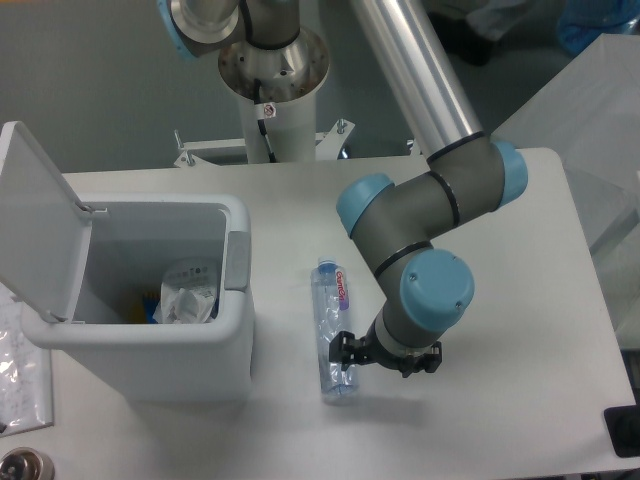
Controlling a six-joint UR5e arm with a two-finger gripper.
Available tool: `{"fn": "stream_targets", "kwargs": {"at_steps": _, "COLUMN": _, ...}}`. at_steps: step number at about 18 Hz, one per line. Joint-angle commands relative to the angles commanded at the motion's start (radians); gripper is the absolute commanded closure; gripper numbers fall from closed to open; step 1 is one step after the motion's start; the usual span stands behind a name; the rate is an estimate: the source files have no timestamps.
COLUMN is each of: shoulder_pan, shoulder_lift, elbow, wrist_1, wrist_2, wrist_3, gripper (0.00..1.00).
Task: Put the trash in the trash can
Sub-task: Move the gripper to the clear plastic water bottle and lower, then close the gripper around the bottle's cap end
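I have the gripper (pixel 385 358) low beside the bottle (pixel 334 328); fingers look spread, gripping nothing; I'd straddle its lower end, then clamp.

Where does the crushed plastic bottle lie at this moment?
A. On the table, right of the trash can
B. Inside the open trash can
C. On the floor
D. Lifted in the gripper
A: the crushed plastic bottle lies flat on the table, right of the trash can, with the gripper low at its lower end.
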State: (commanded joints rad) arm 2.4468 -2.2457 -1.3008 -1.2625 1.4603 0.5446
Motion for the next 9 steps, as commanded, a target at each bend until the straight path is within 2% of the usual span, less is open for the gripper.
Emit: {"fn": "stream_targets", "kwargs": {"at_steps": 9, "shoulder_pan": -0.035, "shoulder_lift": -0.029, "elbow": -0.012, "wrist_1": -0.006, "wrist_2": 0.046, "wrist_3": -0.009, "gripper": 0.0}}
